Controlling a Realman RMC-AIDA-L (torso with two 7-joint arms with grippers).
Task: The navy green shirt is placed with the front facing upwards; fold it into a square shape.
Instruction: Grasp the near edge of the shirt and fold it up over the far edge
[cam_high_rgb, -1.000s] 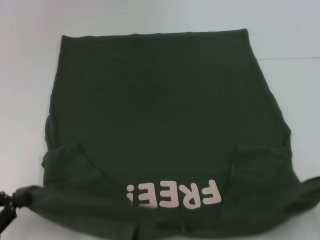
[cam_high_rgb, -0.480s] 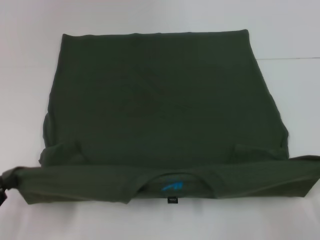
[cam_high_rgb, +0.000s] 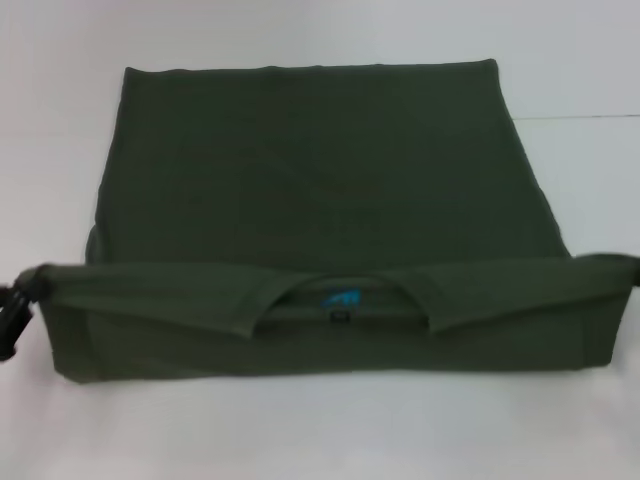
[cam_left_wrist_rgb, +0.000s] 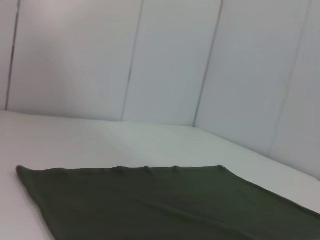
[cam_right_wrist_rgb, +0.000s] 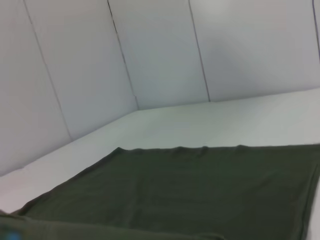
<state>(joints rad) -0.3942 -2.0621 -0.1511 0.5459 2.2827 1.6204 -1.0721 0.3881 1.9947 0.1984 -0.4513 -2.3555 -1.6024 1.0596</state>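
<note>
The navy green shirt (cam_high_rgb: 310, 180) lies spread on the white table, dark olive, with its far hem straight. Its near part is lifted and turned over the body as a long band (cam_high_rgb: 150, 300). That band shows the neck opening with a blue print and a small black label (cam_high_rgb: 340, 315). The chest lettering is hidden. My left gripper (cam_high_rgb: 20, 292) is at the left edge of the head view, shut on the band's bunched corner. The band's right corner (cam_high_rgb: 620, 265) runs out of the picture, and my right gripper is out of view. Both wrist views show the flat shirt (cam_left_wrist_rgb: 150, 205) (cam_right_wrist_rgb: 200, 190) below them.
A white table (cam_high_rgb: 320, 430) surrounds the shirt, with a bare strip in front of it. Pale panelled walls (cam_left_wrist_rgb: 165, 60) (cam_right_wrist_rgb: 150, 55) stand behind the table's far edge.
The lifted near edge has moved away from me over the shirt, covering the lettering and exposing the inside of the collar. My left gripper has travelled with it.
</note>
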